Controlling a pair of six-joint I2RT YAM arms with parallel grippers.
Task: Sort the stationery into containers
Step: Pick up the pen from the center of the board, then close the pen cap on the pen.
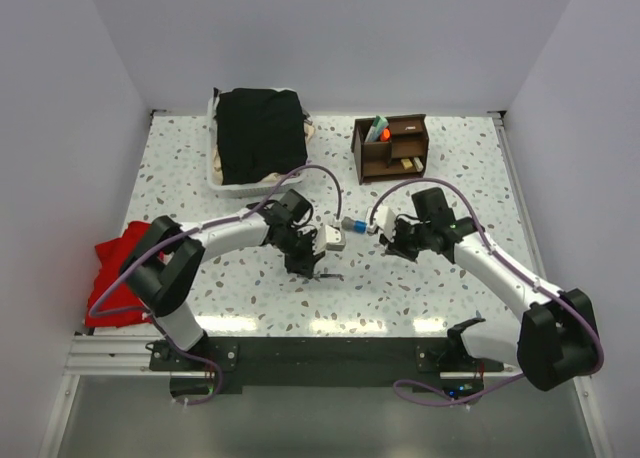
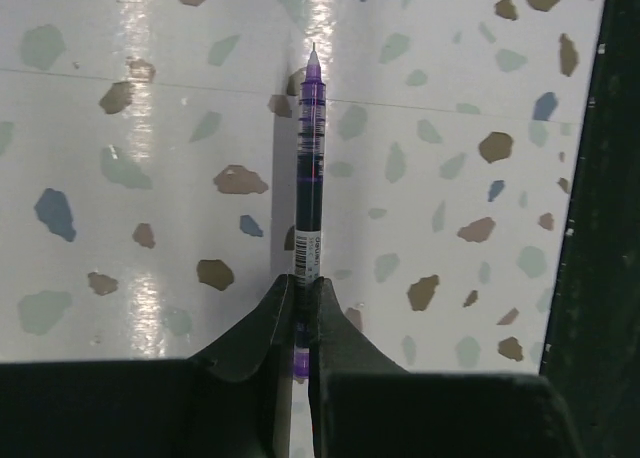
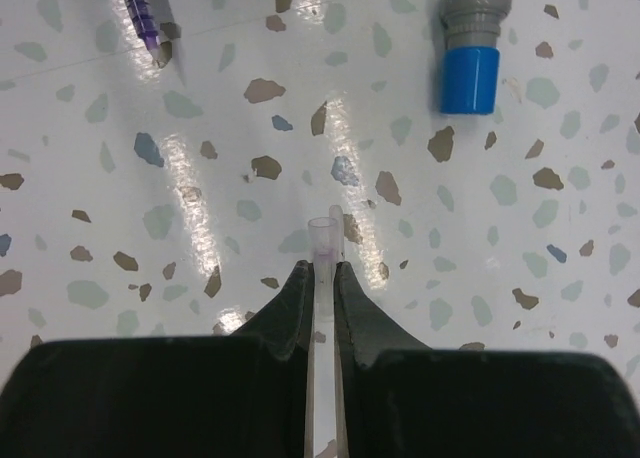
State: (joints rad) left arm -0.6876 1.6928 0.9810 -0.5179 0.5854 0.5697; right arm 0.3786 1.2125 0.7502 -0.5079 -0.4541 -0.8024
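My left gripper (image 2: pixel 303 283) is shut on a purple pen (image 2: pixel 311 148), uncapped, its tip pointing away over the speckled table. My right gripper (image 3: pixel 322 270) is shut on a clear pen cap (image 3: pixel 324 240) with its open end forward. In the right wrist view the purple pen's tip (image 3: pixel 145 8) shows at the top left, apart from the cap. A grey marker with a blue cap (image 3: pixel 470 48) lies on the table between the two grippers (image 1: pixel 350 224). The dark brown organiser (image 1: pixel 390 148) stands at the back with an orange-capped marker (image 1: pixel 381 132) in it.
A white basket (image 1: pixel 226 186) with a black cloth (image 1: pixel 260 133) sits at the back left. A red cloth (image 1: pixel 115 278) lies at the table's left edge. The black rail (image 2: pixel 610 228) runs along the near edge.
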